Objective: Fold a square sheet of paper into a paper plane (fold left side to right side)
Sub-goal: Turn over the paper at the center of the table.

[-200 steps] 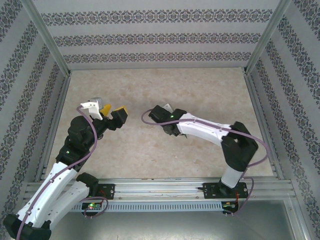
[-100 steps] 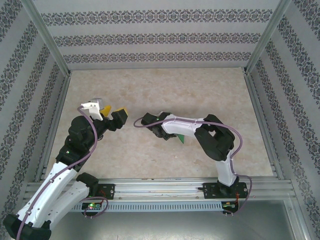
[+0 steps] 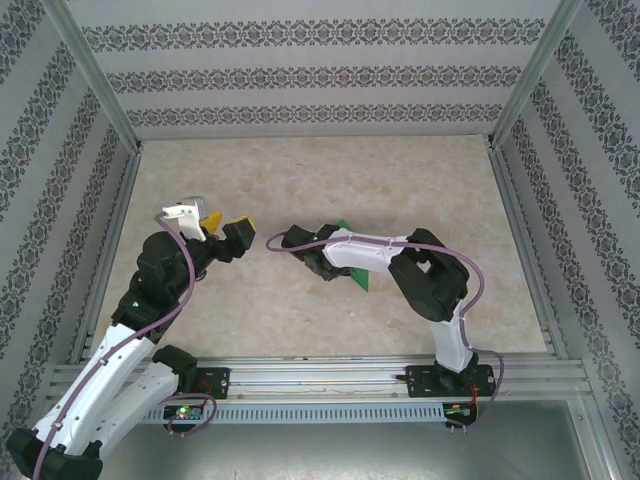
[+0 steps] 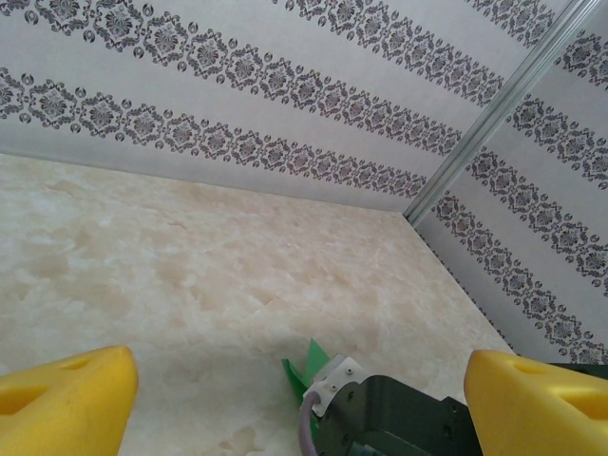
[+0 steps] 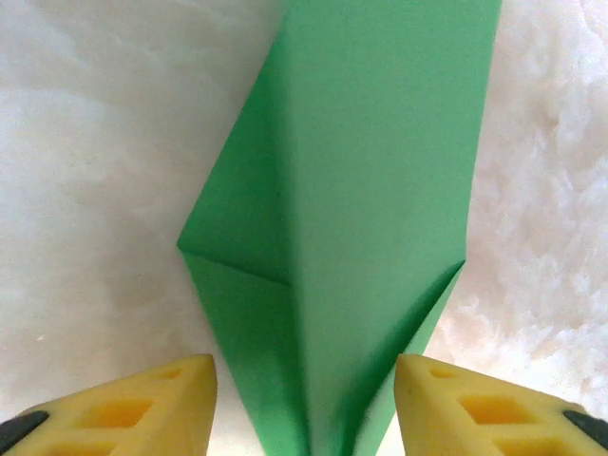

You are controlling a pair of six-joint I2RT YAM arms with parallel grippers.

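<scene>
Green paper plane (image 5: 361,190), creased edges, seemingly flat

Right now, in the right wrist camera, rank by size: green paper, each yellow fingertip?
Largest: the green paper.
Then the yellow fingertip at picture left and the yellow fingertip at picture right: alike, so unranked.

The plane (image 5: 361,190) is bright green, narrow and sharply creased. It lies on the worktop (image 3: 300,170), just 3 o'clock of centre.

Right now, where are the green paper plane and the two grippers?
paper plane (image 5: 380,171): right wrist view, its flat middle.
right gripper (image 5: 304,380): right wrist view, between its fingertips.
left gripper (image 3: 228,222): overhead view, between its fingertips.
</scene>
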